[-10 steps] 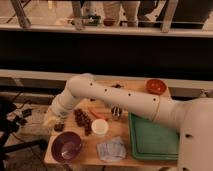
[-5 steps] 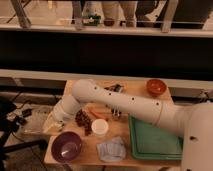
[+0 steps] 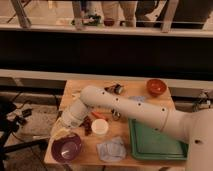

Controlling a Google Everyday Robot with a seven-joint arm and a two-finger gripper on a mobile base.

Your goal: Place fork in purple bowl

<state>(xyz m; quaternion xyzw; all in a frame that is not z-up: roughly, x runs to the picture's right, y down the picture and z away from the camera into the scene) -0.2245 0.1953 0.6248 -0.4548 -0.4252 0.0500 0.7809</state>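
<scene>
The gripper is sinking closer to the purple bowl — nearing the fork's drop — though I cannot tell its grip.

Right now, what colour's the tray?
Green tray, camera view; gripper is near the purple bowl.

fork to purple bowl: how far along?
Done: nothing yet; the purple bowl looks empty. In hand: the tool is at the left edge of the table, close beside the bowl. I can't make out the fork, so a grasp is unconfirmed. Left: get the fork into the bowl and release it.
</scene>
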